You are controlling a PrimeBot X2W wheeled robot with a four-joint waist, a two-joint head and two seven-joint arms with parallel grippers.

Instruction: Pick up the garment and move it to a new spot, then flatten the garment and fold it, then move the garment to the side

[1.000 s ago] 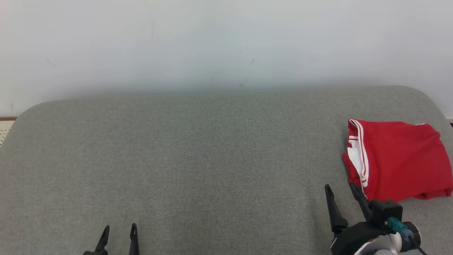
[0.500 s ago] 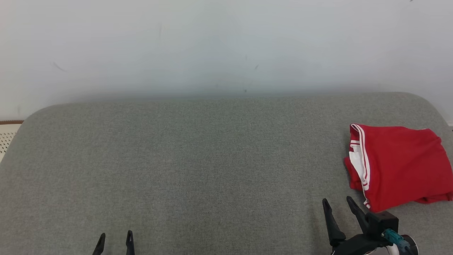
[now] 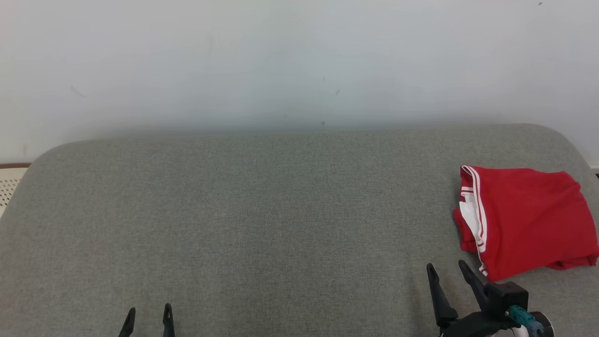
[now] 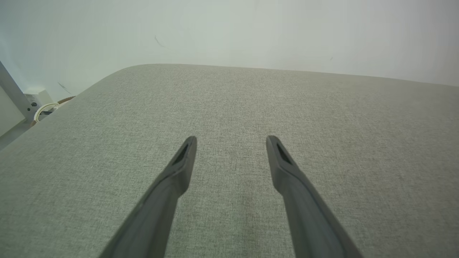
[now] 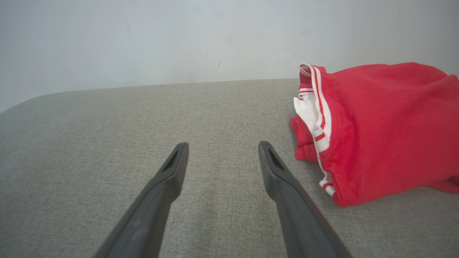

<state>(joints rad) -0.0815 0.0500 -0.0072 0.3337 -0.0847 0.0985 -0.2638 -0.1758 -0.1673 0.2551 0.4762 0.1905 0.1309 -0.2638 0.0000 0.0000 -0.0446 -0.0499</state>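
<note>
Lying folded at the right end of the grey cushion [image 3: 262,210], the red garment [image 3: 529,220] looks light, soft and floppy; it would likely sag and come unfolded if lifted by one layer. Its white-striped edge [image 3: 478,206] faces the middle, stacked in several layers. Pinching through that whole stack at the near corner seems the safest hold. The right tool [image 3: 446,265] sits spread just beside that corner, not touching. The left tool [image 3: 149,308], also spread, is well apart over bare cushion.
</note>
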